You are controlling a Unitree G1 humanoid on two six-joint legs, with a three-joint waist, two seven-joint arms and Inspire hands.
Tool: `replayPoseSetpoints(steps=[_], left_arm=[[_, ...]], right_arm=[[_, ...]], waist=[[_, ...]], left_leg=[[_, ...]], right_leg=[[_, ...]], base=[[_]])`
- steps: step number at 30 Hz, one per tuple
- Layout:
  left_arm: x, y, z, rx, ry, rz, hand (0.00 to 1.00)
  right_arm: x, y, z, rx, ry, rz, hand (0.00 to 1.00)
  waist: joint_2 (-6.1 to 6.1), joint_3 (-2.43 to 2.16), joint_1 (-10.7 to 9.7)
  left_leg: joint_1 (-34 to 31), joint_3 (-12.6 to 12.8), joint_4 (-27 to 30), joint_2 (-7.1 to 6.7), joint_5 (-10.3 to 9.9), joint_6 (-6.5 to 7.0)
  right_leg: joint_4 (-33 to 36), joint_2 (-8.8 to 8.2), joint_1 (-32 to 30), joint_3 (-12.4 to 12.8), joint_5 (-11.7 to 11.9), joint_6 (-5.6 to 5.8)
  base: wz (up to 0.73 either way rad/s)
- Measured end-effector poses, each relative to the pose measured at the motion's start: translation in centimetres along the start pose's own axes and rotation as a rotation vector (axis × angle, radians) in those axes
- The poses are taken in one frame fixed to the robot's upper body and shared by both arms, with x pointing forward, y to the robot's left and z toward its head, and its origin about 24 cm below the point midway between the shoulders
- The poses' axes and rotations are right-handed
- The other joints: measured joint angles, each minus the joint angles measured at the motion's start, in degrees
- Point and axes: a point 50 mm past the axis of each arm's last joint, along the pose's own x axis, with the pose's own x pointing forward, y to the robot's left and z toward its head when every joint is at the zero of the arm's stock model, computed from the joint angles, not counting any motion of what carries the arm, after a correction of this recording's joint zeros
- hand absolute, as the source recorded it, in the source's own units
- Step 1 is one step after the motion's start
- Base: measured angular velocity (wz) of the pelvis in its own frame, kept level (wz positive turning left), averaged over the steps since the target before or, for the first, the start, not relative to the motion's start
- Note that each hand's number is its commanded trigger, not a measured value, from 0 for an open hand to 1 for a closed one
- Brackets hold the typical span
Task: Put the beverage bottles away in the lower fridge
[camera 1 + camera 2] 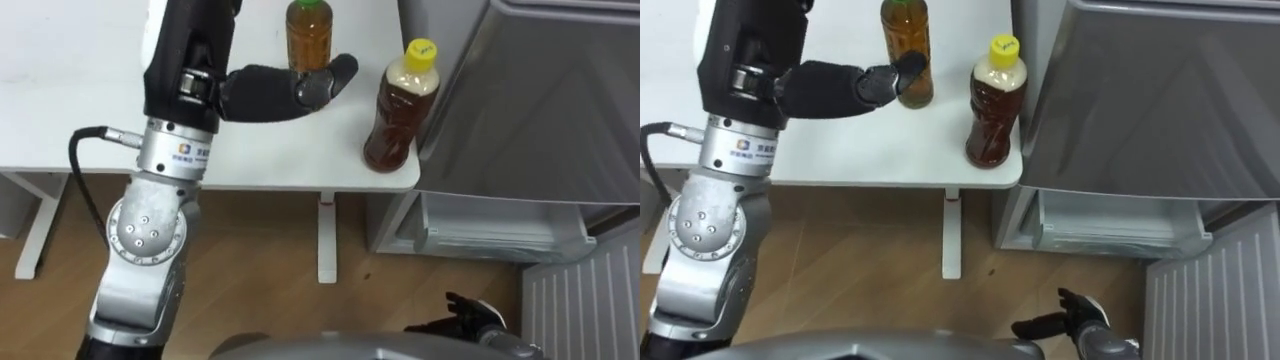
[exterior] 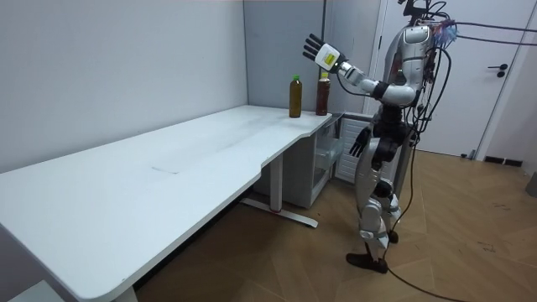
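Drink bottles, two of them, stand on the near right corner of the matte white table (image 1: 80, 90). The green-capped bottle (image 1: 308, 35) is straight-sided clear plastic filled with amber liquid. The yellow-capped bottle (image 1: 400, 110) is clear plastic too, with a pinched waist and darker brown liquid. It stands nearer the table's edge, just beside the fridge. The two bottles are close to each other but apart, and both are upright.

To the right of the table, the fridge's smooth grey upper door (image 1: 530, 100) is closed. Below it the lower compartment (image 1: 490, 230) is open, with a white plastic shelf showing inside. Its lower door (image 1: 585, 300) is swung out, and the ribbed white lining faces up at me. The table's corner lies between the bottles and that opening. Under the table I see a wood floor (image 1: 260, 250).

My left hand (image 1: 265, 92) is dark and reaches out over the table with its fingers straight and spread. It holds nothing. In the eye views its fingertips overlap the green-capped bottle, but the room view shows the hand raised above both caps, clear of the bottles. My right hand (image 1: 472, 312) hangs low beside the hip with its fingers loose and nothing in it. The robot stands at the table's corner in front of the fridge.
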Motion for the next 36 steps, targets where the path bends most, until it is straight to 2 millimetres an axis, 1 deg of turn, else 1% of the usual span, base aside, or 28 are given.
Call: replayPoseSetpoints(steps=[2, 6, 10, 13, 19, 22, 24, 25, 32, 36], left_arm=[[0.0, -0.1, 0.0, -0.033, 0.002, -0.006, 0.0], [0.1, -0.5, 0.0, -0.058, 0.003, -0.046, 0.0], [0.5, -0.8, 0.2, -0.062, -0.014, -0.079, 0.0], [0.8, -1.1, 0.3, -0.064, -0.025, -0.108, 0.0], [0.9, -1.8, 0.2, -0.078, -0.014, -0.158, 0.0], [0.9, -2.1, 0.2, -0.099, -0.01, -0.184, 0.0], [0.9, -2.2, 0.1, -0.099, -0.008, -0.197, 0.0], [0.8, -2.2, 0.1, -0.101, -0.004, -0.207, 0.0], [0.7, -2.9, -0.1, -0.115, 0.021, -0.273, 0.0], [0.5, -3.0, -1.0, -0.204, 0.059, -0.293, 0.0]], right_arm=[[0.0, 0.0, 0.1, 0.001, -0.003, 0.001, 0.0], [0.0, 0.0, 0.2, 0.005, -0.009, 0.0, 0.0], [0.0, -0.1, 0.2, 0.037, -0.01, -0.002, 0.0], [0.0, -0.1, 0.2, 0.048, -0.011, -0.001, 0.0], [0.0, -0.3, 0.1, 0.05, -0.006, -0.008, 0.0], [0.0, -0.5, 0.1, 0.051, -0.006, -0.021, 0.0], [0.0, -0.5, 0.1, 0.053, -0.007, -0.023, 0.0], [0.0, -0.5, 0.2, 0.052, -0.008, -0.023, 0.0], [0.0, -0.6, 0.2, 0.068, -0.008, -0.024, 0.0], [0.0, -0.4, 0.2, 0.069, -0.019, -0.022, 0.0]], waist=[[0.11, 0.04, -0.37], [0.28, -0.04, -1.23], [0.5, -0.08, -1.99], [0.62, -0.07, -2.46], [0.95, -0.01, -2.77], [1.05, 0.11, -2.79], [1.02, 0.13, -3.44], [1.07, 0.12, -3.48], [1.06, 0.1, -3.54], [1.05, 0.11, -3.51]], left_leg=[[-0.01, 0.08, -0.05, 0.02, -0.01, -0.01], [-0.15, 0.4, -0.06, 0.09, -0.01, 0.0], [-0.45, 0.99, 0.06, 0.15, -0.02, 0.01], [-0.4, 1.29, 0.03, 0.18, -0.02, 0.01], [0.15, 1.77, -0.08, 0.26, -0.02, 0.01], [0.26, 2.8, -0.17, 0.54, -0.02, 0.01], [0.39, 2.9, -0.16, 0.55, -0.02, 0.01], [0.57, 3.27, -0.24, 0.68, -0.02, 0.02], [0.95, 4.39, -0.67, 0.98, -0.02, 0.01], [1.15, 4.84, -0.9, 1.23, 0.0, -0.02]], right_leg=[[0.0, 0.01, -0.07, -0.03, 0.0, 0.0], [0.18, 0.01, -0.45, 0.13, 0.01, -0.01], [0.26, 0.01, -0.86, 1.38, 0.01, -0.02], [0.29, 0.0, -0.89, 1.85, 0.01, -0.02], [0.26, 0.05, -0.89, 2.83, 0.02, -0.03], [0.44, 0.16, -0.95, 3.91, 0.1, -0.16], [0.54, 0.17, -1.02, 4.31, 0.1, -0.17], [0.81, 0.24, -1.41, 4.75, 0.1, -0.16], [1.08, 0.38, -1.67, 5.72, 0.18, -0.29], [1.04, 0.63, -1.8, 6.74, 0.25, -0.41]], base=[[-0.03], [-0.03], [-0.06], [-0.07], [-0.03], [-0.15], [-0.09], [-0.11], [-0.1], [-0.07]])
